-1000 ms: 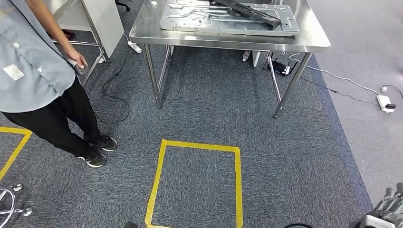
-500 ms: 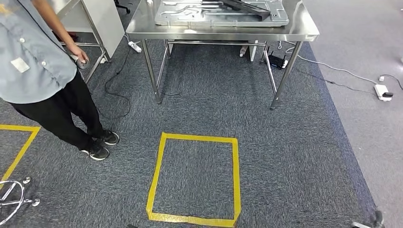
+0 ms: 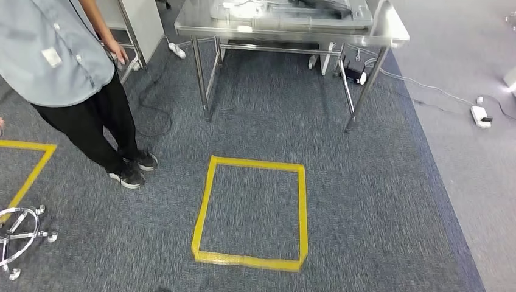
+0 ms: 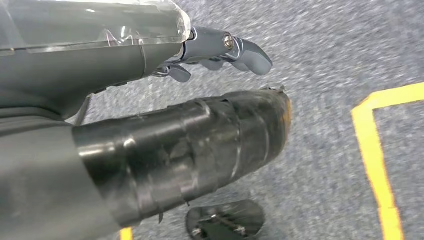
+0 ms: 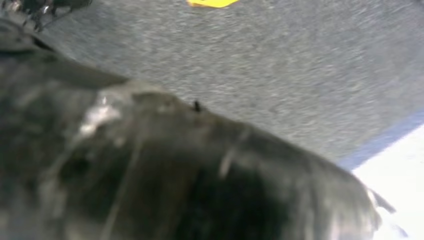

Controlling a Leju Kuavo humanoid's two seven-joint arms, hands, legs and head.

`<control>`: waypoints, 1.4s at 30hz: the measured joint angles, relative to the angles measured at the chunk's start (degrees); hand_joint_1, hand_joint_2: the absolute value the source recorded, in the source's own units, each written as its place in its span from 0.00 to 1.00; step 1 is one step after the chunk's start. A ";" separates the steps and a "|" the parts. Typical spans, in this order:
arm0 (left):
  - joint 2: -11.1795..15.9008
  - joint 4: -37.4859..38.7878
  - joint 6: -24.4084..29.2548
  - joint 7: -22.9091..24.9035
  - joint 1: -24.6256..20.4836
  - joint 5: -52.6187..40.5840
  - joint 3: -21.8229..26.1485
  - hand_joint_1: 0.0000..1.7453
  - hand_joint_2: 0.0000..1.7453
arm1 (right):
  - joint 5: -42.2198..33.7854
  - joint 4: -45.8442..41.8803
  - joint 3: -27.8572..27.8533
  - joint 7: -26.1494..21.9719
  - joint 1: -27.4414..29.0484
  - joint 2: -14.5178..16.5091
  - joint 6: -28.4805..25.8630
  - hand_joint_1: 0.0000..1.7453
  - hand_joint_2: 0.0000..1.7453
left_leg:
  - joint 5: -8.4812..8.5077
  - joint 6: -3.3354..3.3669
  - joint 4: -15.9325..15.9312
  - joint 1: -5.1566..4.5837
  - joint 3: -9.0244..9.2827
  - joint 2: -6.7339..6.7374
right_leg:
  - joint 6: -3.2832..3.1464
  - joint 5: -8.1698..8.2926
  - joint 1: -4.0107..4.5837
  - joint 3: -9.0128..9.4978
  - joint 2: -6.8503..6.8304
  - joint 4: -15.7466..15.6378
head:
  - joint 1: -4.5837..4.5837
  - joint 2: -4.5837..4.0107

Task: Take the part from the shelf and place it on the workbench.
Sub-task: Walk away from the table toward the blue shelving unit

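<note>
**Back away from the desk**

Steel desk (image 3: 389,33) at top centre of head view, grey part (image 3: 292,9) lying on it. Left hand (image 4: 220,50) hangs over carpet, fingers apart, holding nothing. Right hand: can't tell. Keep clear of person (image 3: 73,79) upper left.

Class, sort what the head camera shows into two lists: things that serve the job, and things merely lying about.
Job:
steel workbench
grey metal panel on it

Lying about:
yellow tape square
power strip
chair base
person standing by

Head looks down; wrist cameras skim carpet (image 3: 365,201).
</note>
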 joint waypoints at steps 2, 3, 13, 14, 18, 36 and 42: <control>-0.03 0.01 0.10 -0.02 0.02 0.00 0.13 0.00 0.00 | -0.27 3.62 -1.60 0.89 -0.87 -0.59 -0.01 0.00 0.00 | 1.02 -0.27 0.49 0.00 -1.87 0.05 | -0.01 3.32 -0.04 3.18 -0.01 -1.20 | 0.00 0.00; -0.07 0.01 0.15 -0.03 0.02 0.00 0.19 0.00 0.00 | -0.14 5.32 -2.26 1.64 -1.21 -0.82 -0.25 0.00 0.00 | 1.48 -0.48 0.88 0.00 -2.70 0.04 | -0.19 4.63 -0.04 6.17 -0.01 -4.43 | -0.01 0.00; -0.69 0.02 0.86 -0.01 0.30 0.01 1.63 0.00 0.00 | 6.06 18.22 -4.90 13.70 -2.89 -0.52 -5.57 0.00 0.00 | -5.25 -3.63 12.26 0.28 -8.08 -0.49 | -4.16 4.33 0.25 12.90 -0.07 -18.21 | -0.10 0.00; -0.74 0.02 0.94 0.01 0.35 0.01 1.72 0.00 0.00 | 6.54 18.95 -4.92 14.30 -2.88 -0.34 -5.55 0.00 0.00 | -6.95 -3.84 15.68 0.38 -8.97 -0.55 | -4.15 4.67 0.28 12.36 0.03 -18.09 | -0.10 0.00; -0.79 0.02 1.07 0.11 0.43 -0.10 1.97 0.00 0.00 | 8.42 21.07 -4.93 15.53 -2.97 0.50 -5.12 0.00 0.00 | -4.12 -3.93 11.29 0.65 -3.65 -1.04 | -3.72 5.28 0.22 10.66 1.02 -16.91 | -0.10 0.00; -1.25 0.02 1.36 -0.12 0.47 -0.23 3.27 0.00 0.00 | 14.43 23.26 -4.34 15.85 -3.47 1.10 -3.09 0.00 0.00 | -1.47 -1.34 1.84 0.04 0.48 2.53 | -2.08 5.30 0.74 9.48 -2.24 -15.18 | 0.04 0.00; -1.38 -0.01 1.91 -0.13 0.30 -0.28 3.88 0.00 0.00 | 15.30 23.57 -3.74 16.04 -3.43 1.14 -3.01 0.00 0.00 | -4.72 -3.17 6.21 0.21 -1.34 1.06 | -3.68 6.60 0.16 9.39 -0.66 -16.89 | -0.17 0.00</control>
